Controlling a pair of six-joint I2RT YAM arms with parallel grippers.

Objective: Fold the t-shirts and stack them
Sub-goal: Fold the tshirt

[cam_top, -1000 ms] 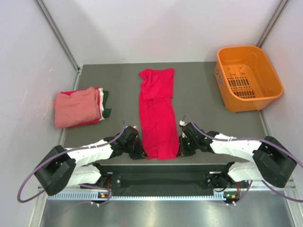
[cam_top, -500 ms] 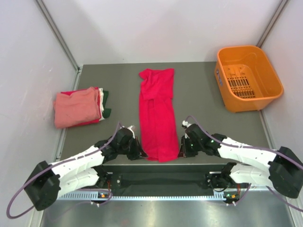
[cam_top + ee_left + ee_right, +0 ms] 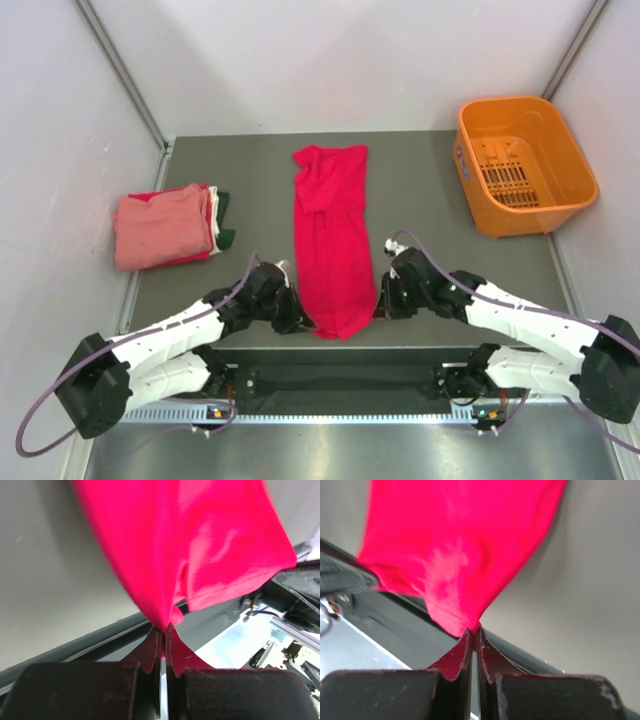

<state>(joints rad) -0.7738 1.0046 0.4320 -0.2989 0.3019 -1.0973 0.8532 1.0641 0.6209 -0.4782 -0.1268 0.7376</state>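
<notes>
A bright crimson red t-shirt (image 3: 332, 235) lies as a long narrow strip down the middle of the table, collar end far from me. My left gripper (image 3: 299, 323) is shut on its near left corner, and my right gripper (image 3: 377, 307) is shut on its near right corner. In the left wrist view the red t-shirt (image 3: 190, 545) hangs up out of my left gripper (image 3: 164, 630). The right wrist view shows the same cloth (image 3: 465, 545) pinched in my right gripper (image 3: 474, 632). The near hem is lifted off the table. A folded stack (image 3: 163, 226) with a salmon pink t-shirt on top sits at the left.
An orange plastic basket (image 3: 570, 180) stands at the far right corner. Dark green and pale cloth edges (image 3: 222, 215) peek from the right side of the stack. The table's near edge (image 3: 340, 345) runs just nearer to me than both grippers. White walls close in left and right.
Both grippers have closed in on the red shirt's near corners and lifted them, drawing the hem narrower and slightly away from the near edge.
</notes>
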